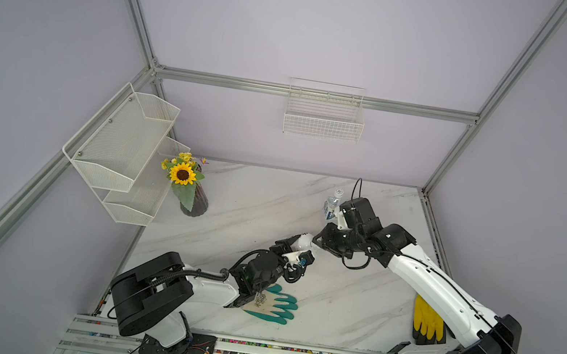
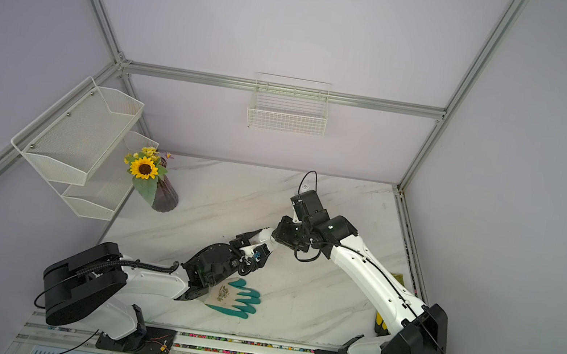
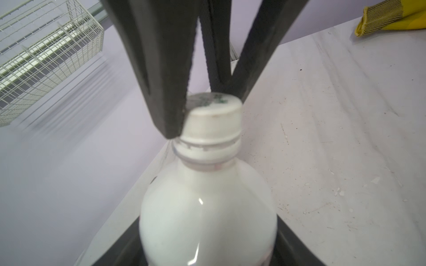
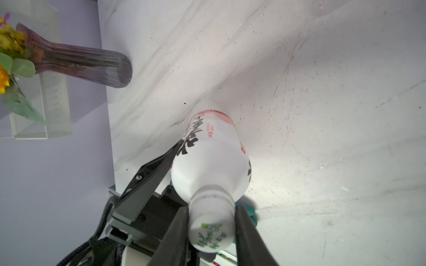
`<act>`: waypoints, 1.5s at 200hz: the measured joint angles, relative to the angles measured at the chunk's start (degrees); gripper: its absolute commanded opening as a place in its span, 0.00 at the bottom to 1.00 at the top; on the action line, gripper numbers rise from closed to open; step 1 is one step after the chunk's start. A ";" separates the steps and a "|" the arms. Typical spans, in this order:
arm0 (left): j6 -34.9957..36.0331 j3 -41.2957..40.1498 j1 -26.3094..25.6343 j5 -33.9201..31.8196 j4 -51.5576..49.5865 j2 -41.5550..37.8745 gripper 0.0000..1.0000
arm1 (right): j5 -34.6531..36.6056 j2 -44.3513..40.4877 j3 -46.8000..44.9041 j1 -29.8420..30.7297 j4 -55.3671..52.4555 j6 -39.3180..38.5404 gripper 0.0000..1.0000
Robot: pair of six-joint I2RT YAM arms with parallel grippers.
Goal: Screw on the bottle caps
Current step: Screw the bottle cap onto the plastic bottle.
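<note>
White bottle [image 4: 212, 159] clasped by left hand [image 1: 295, 252], right hand [image 4: 212, 211] pinching its cap [image 3: 213, 115], both stretched inward

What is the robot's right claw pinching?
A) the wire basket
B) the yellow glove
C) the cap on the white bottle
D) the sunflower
C: in the right wrist view, the right gripper has a finger on each side of the cap on the white bottle.

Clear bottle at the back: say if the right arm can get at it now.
Probably not yet: the right gripper clamps the cap of the white bottle. The clear bottle stands close beside that arm.
</note>
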 measured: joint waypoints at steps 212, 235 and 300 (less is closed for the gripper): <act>-2.12 0.57 7.61 22.80 -9.62 -5.14 0.68 | 0.81 -6.80 -1.95 -0.15 -3.67 -106.53 0.55; -2.29 0.57 7.61 23.17 -9.62 -5.14 0.68 | 0.17 -3.67 -1.51 0.33 -4.09 -109.90 0.54; -2.34 0.57 7.61 23.93 -9.62 -5.14 0.68 | -0.96 -2.21 -1.05 1.18 -3.80 -112.41 0.45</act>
